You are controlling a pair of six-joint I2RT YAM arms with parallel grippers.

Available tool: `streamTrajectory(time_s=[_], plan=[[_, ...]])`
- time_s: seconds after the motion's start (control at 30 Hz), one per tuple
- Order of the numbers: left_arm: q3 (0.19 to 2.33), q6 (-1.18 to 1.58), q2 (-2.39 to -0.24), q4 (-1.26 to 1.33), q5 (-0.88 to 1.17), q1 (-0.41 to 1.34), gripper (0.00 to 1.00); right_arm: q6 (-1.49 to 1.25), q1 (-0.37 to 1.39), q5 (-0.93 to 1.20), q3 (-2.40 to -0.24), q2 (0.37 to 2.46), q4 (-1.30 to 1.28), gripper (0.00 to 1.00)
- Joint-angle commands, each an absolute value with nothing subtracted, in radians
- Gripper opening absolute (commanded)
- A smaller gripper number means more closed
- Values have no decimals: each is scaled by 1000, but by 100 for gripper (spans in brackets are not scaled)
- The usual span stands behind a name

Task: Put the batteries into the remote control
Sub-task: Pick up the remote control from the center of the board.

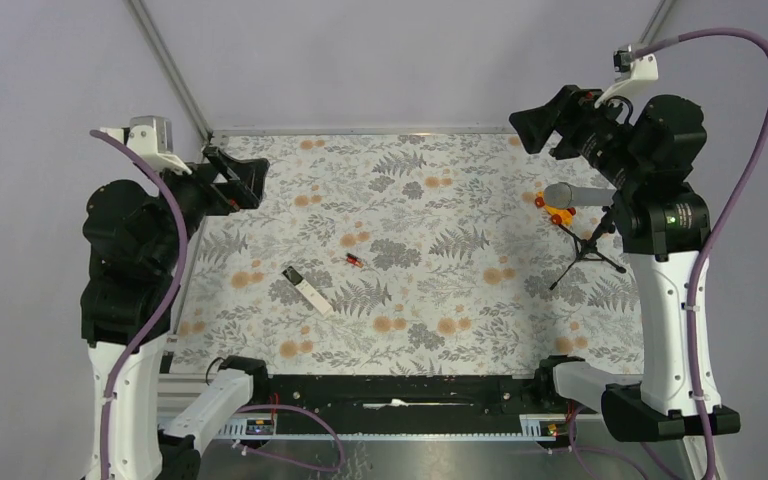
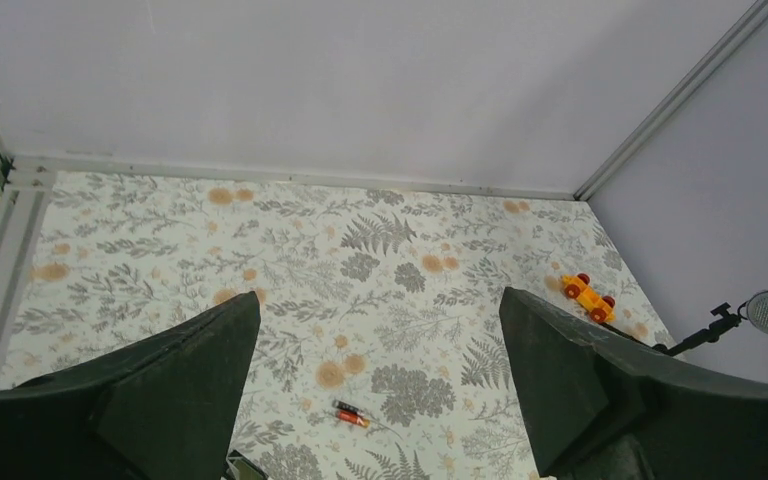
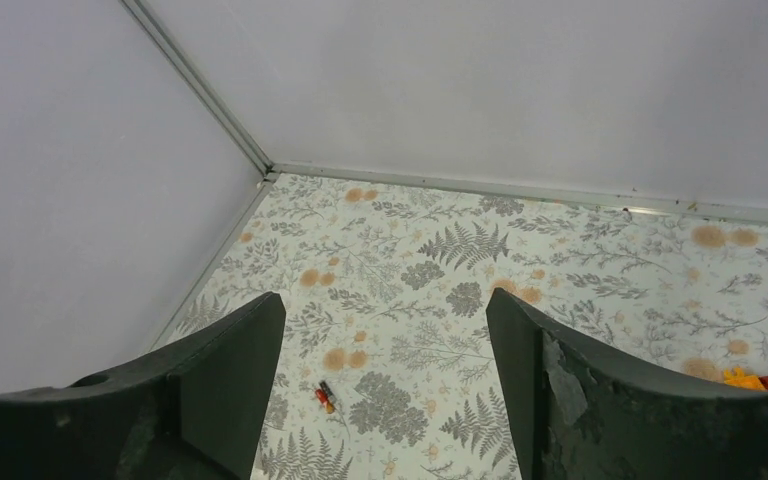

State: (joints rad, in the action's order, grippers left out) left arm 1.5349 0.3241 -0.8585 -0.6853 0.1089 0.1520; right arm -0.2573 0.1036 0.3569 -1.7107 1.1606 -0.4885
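The left gripper [image 2: 378, 300] and right gripper [image 3: 385, 298] both gape wide and empty above the far corners. The 2 batteries [image 1: 354, 261] lie together mid-bench, near the remote control [image 1: 307, 289], which lies slantwise left of centre. An orange toy [image 1: 556, 210] and a microphone [image 1: 572, 194] stand by the right edge.

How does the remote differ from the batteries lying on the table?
The remote is a white bar with a dark grey end; the batteries are red-and-black cylinders. The remote is far longer than the batteries. The remote lies closer to the near edge of the table; the batteries sit just beyond it, rightward, not touching. Both lie flat there, ungripped.
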Motion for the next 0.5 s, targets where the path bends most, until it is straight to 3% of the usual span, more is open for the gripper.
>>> streamTrajectory(time_s=[0.0, 0.2, 0.47], plan=[[1465, 356, -830, -640, 112, 153, 99, -316, 100, 387, -1768, 1203, -544, 82], [1188, 421, -727, -576, -125, 153, 99, -402, 138, 596, -1812, 1305, -595, 80], [998, 652, -799, -782, -319, 150, 99, -486, 515, 355, -1692, 1354, -498, 73]])
